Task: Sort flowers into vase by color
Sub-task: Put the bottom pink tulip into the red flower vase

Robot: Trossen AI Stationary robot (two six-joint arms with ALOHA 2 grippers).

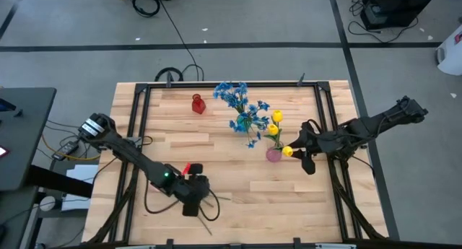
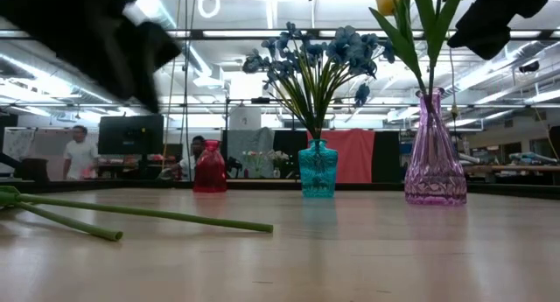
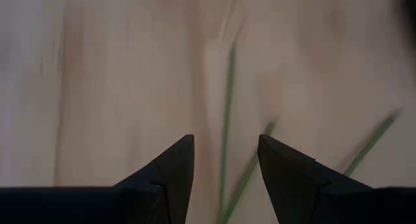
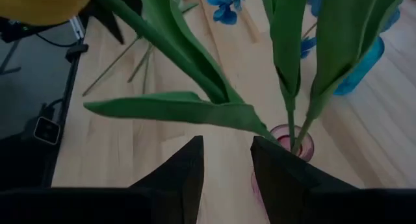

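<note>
My left jaws point(image 1: 193, 202) hang low over the tabletop point(image 1: 231, 198) near its front edge, left of the middle. They stand parted with nothing between them — in my left wrist view the two dark fingers point(image 3: 170, 178) frame bare wood and thin green stems point(image 3: 226, 146) lying flat beneath. Those loose stems point(image 2: 131, 213) stretch along the wood near the front edge; their blossoms I cannot make out.

My right jaws point(image 1: 302, 154) sit toward the right edge of the tabletop, just beside the pink vase point(image 1: 273, 154). A yellow tulip point(image 1: 287, 151) shows right at their tips, but whether they grip it I cannot tell — my right wrist view shows the fingers point(image 4: 185, 178) slightly apart, with broad green leaves point(image 4: 195, 107) crossing above them and the vase mouth just beyond.

The pink vase already holds yellow tulips point(image 1: 275, 118) on leafy stems. Near it, toward the middle of the tabletop, the teal vase point(image 2: 318, 169) carries a full spray of blue flowers point(image 1: 238, 101). A red vase point(image 1: 198, 104) stands well apart near the back edge.
</note>
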